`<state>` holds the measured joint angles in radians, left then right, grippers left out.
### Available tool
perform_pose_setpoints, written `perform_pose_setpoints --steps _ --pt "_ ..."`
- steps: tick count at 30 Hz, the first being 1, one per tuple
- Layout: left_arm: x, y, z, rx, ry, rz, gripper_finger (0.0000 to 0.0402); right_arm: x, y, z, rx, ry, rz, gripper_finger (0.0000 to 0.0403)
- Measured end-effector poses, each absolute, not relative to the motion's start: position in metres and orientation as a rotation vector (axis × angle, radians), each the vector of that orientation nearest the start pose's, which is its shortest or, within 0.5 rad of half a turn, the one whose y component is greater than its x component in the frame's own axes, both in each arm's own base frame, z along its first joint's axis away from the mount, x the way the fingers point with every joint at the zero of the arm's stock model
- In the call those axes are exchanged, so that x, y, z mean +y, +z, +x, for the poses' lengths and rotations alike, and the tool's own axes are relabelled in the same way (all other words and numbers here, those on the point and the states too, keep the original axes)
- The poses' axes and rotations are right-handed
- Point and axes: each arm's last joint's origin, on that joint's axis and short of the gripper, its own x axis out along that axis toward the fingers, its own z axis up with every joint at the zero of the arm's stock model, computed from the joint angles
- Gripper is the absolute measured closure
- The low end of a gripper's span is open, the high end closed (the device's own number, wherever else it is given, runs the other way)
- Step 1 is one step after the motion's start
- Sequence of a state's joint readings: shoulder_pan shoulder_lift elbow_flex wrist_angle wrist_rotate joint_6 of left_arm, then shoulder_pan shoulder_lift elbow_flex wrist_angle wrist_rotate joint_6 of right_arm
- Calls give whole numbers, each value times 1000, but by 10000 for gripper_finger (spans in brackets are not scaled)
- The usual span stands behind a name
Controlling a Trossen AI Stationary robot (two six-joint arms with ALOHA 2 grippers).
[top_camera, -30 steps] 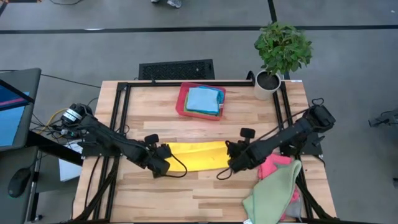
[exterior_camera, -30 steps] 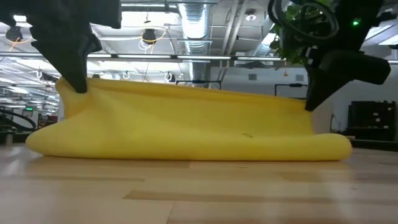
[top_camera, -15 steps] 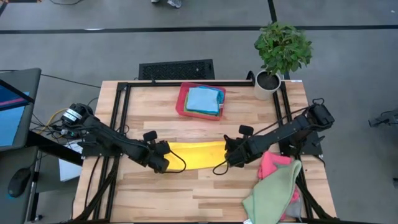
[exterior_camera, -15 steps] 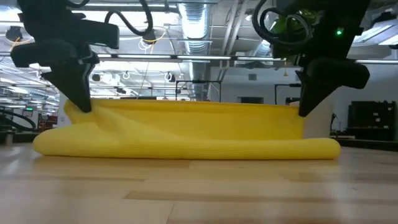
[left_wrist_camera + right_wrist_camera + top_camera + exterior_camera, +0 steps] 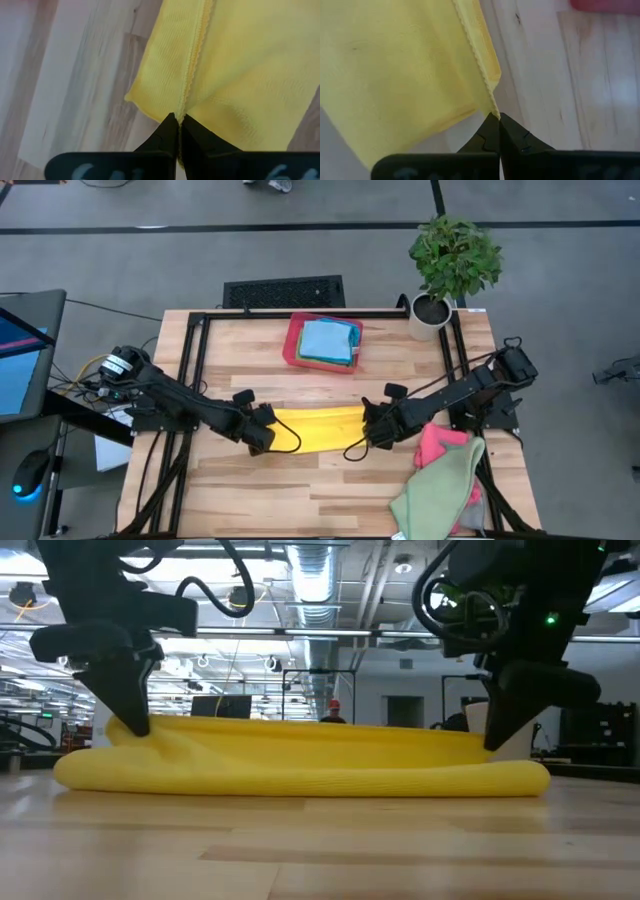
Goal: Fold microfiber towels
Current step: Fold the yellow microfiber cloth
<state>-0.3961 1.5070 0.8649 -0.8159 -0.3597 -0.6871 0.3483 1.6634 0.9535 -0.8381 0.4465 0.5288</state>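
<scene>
Since 1 second ago both hands have carried the raised edge of the soft yellow microfiber towel (image 5: 312,429) down and toward the red tray, so the cloth now lies lower and flatter, a long rounded fold on the pale wood-plank counter (image 5: 320,490). Its stitched, slightly scalloped hem and fine ribbed pile show clearly in both wrist views. The left hand (image 5: 262,430) is pinched tight on the towel's end farthest from the potted plant, fingertips pressed together on the hem (image 5: 187,95). The right hand (image 5: 372,431) is likewise clamped on the opposite end's hem corner (image 5: 492,102). The rigid red rectangular tray (image 5: 291,345), just beyond the towel, holds folded light blue cloths (image 5: 328,340). On the tray's near right, a crumpled green cloth (image 5: 440,485) drapes over a pink one (image 5: 437,447). No legible writing shows anywhere.
</scene>
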Motion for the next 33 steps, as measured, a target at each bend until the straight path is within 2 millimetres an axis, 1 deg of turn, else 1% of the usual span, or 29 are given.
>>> perform_pose_setpoints --steps 4,10,14,18,21,27,31,33 --pt "-82 174 232 1274 427 -46 401 80 158 261 1332 -438 -151 383" --pt "-77 174 234 1273 438 -61 401 83 158 259 1343 -420 -146 370" --pt "-74 173 232 1301 450 -47 386 89 167 258 1364 -424 -166 376" --pt "-72 173 233 1299 463 -52 357 89 171 260 1356 -429 -158 376" --pt "-71 173 233 1291 470 -52 328 85 170 261 1359 -451 -121 362" --pt "-69 173 235 1289 465 -50 264 77 170 264 1354 -483 -89 321" --pt "-68 173 234 1290 481 -50 226 71 171 266 1355 -506 -84 279" --pt "-67 177 233 1292 514 -71 214 70 175 264 1319 -544 -82 256"
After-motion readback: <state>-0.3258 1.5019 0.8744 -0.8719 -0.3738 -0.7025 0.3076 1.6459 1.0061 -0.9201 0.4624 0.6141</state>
